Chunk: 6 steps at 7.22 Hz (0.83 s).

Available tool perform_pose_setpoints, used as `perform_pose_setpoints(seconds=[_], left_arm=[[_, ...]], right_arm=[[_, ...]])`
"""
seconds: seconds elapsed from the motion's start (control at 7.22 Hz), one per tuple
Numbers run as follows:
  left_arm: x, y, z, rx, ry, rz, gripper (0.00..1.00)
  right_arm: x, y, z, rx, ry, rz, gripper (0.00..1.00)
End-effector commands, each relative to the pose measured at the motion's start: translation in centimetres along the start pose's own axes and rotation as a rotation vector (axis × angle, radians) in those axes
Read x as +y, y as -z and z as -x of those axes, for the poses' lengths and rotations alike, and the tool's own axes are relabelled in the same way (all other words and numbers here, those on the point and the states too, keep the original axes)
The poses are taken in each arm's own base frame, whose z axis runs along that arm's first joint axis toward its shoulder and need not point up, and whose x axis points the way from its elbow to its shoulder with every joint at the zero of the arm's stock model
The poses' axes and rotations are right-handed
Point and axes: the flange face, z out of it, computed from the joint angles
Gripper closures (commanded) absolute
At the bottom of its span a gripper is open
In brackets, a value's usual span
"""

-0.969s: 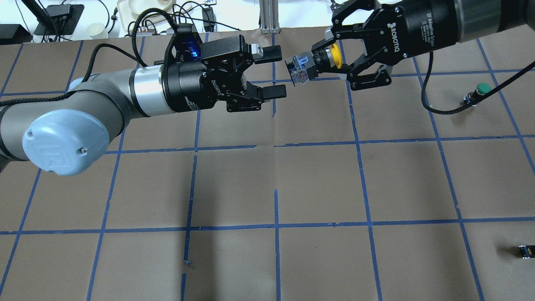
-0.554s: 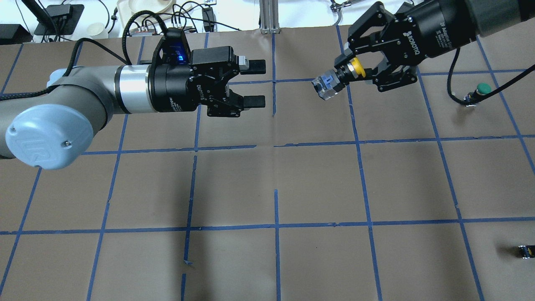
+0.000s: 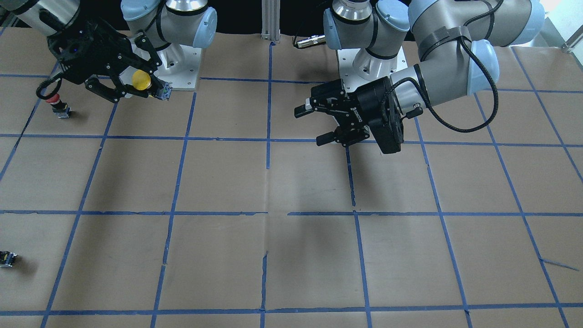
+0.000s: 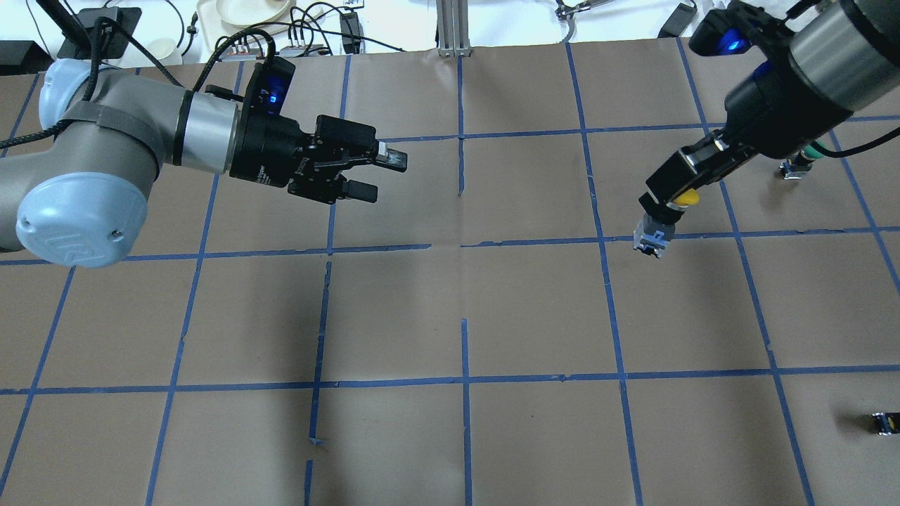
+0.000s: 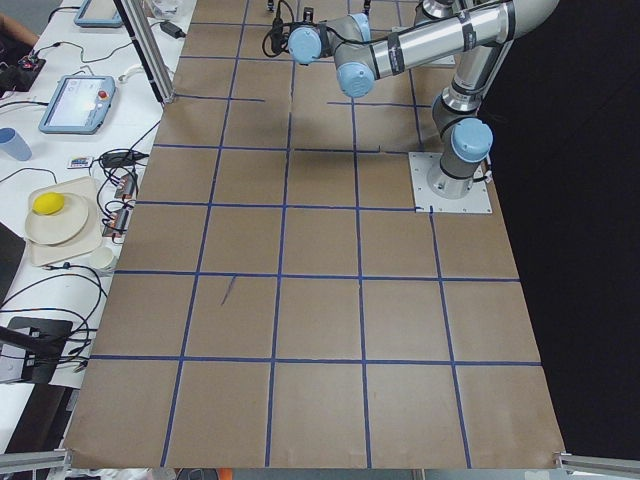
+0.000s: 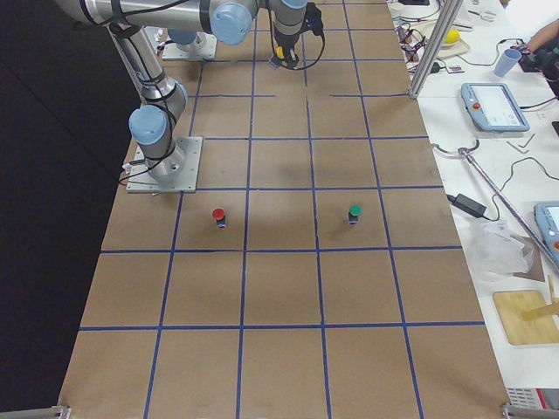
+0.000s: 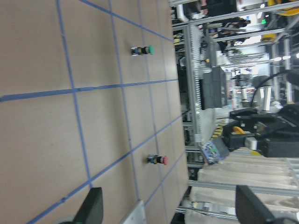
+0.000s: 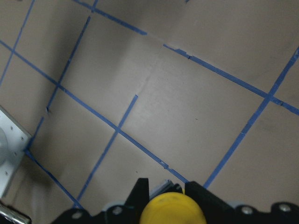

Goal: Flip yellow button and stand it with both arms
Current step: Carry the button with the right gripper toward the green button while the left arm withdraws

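Observation:
My right gripper [image 4: 666, 202] is shut on the yellow button [image 4: 686, 199] and holds it over the table's right half. The yellow cap sits between the fingers and the grey-black switch body [image 4: 650, 237] sticks out below, tilted down and to the left. The front view shows the right gripper [image 3: 139, 86] with the button [image 3: 141, 79] near the arm's base plate. The cap [image 8: 173, 209] fills the bottom of the right wrist view. My left gripper [image 4: 378, 176] is open and empty over the left half, far from the button; it also shows in the front view [image 3: 312, 124].
A green-capped button [image 4: 812, 149] stands at the far right, partly behind my right arm. A red-capped button [image 3: 55, 101] stands near the right arm's base. The table is brown paper with blue tape lines.
My right gripper has swung right and lower with the yellow button, turning its switch body downward. My left gripper, still open, has drawn back to the left, so the gap between them has widened.

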Motion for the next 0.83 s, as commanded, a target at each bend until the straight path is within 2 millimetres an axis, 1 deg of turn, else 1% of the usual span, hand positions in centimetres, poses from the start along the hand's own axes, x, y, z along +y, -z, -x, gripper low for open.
perform_pose_setpoints(seconds=[0.0,0.14,0.28,0.42,0.55,0.69], left_arm=[[-1.3,1.1,1.1,-0.243,-0.035,-0.011,0.0],[-1.9,2.0,0.3,-0.338,-0.057,-0.003,0.0],[-2.4,2.7,-1.0,-0.394,-0.068,0.009,0.0],[-2.5,2.4,-2.6,-0.509,-0.044,0.028,0.0],[-2.0,1.7,-5.0,-0.57,0.01,0.015,0.0],[-1.8,2.5,-6.6,-0.637,-0.007,0.003,0.0]], right_arm=[[3.2,-2.4,-2.0,0.099,0.312,0.072,0.72],[5.3,-2.7,-2.0,0.125,0.399,0.064,0.72],[7.6,-2.4,-2.9,0.148,0.46,0.078,0.72],[10.2,-1.7,-5.8,0.151,0.568,0.089,0.73],[13.1,-0.5,-9.0,0.161,0.657,0.08,0.73],[15.7,0.2,-12.0,0.209,0.727,0.07,0.73]])
